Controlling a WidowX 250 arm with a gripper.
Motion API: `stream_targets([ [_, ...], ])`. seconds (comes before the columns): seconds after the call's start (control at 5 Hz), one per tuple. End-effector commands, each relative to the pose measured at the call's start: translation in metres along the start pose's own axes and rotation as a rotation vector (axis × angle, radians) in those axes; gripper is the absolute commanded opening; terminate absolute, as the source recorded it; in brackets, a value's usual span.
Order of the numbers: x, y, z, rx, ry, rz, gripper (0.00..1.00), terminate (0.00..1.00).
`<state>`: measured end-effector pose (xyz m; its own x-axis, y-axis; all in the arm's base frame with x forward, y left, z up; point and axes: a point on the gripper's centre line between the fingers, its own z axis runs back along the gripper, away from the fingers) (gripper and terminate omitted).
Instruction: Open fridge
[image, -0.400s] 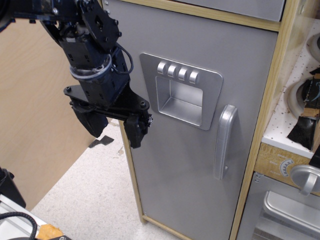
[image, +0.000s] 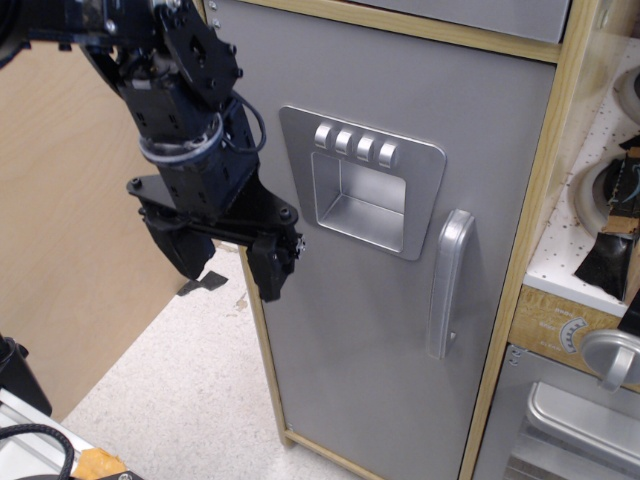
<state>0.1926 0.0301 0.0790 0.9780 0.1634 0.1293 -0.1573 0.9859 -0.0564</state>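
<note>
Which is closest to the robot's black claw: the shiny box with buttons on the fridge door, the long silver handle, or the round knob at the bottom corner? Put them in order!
Starting from the gripper at the door's left edge:
1. The dispenser panel, just to its right on the fridge door.
2. The bar handle, further right, near the door's other edge.
3. The round knob, farthest, past the wooden frame at bottom right.

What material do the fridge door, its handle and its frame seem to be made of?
Fridge door: flat matte grey, likely painted board. Handle: glossy silver with soft highlights, probably metallic-coated plastic. Frame: light wood, pale grain visible.
</note>
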Motion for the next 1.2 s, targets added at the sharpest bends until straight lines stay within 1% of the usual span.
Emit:
stream_targets([
  [0.0, 0.037, -0.033, -0.023, -0.032, -0.056, -0.052, 1.0, 0.0],
  [0.2, 0.054, -0.048, -0.039, -0.064, -0.057, -0.065, 1.0, 0.0],
  [0.4, 0.082, -0.067, -0.052, -0.077, -0.106, -0.103, 1.0, 0.0],
  [0.6, 0.104, -0.081, -0.063, -0.108, -0.102, -0.121, 1.0, 0.0],
  [1.0, 0.123, -0.102, -0.081, -0.153, -0.119, -0.128, 1.0, 0.0],
])
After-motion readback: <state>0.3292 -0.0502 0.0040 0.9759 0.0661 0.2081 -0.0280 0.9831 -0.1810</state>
